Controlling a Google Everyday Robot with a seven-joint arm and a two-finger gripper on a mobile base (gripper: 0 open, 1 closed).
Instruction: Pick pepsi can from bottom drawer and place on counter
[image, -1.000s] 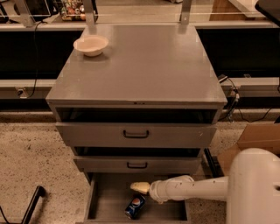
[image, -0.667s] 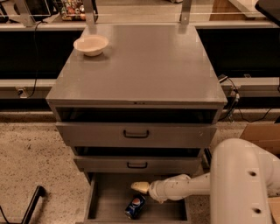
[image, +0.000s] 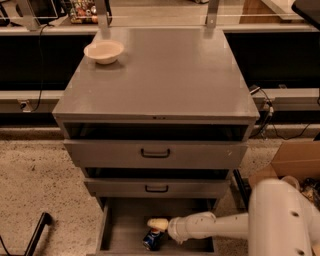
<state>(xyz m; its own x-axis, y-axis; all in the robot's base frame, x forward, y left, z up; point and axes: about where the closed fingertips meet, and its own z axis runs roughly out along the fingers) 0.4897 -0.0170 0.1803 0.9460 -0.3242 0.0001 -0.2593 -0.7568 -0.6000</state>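
The arm (image: 215, 226) is built of smooth white rounded shells; the cream-tipped gripper (image: 157, 225) is seen in the drawer (image: 125, 227).

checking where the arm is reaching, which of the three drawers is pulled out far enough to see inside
The bottom drawer: its floor shows, with the pepsi can and the gripper inside. The two handled drawers above show only fronts.

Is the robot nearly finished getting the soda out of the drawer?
Not yet. Done: the bottom drawer is pulled open. Happening now: the gripper is down inside it, right by the pepsi can, which is in the drawer, not lifted. Left: grab it, lift it out and set it on the counter, where a white bowl sits.
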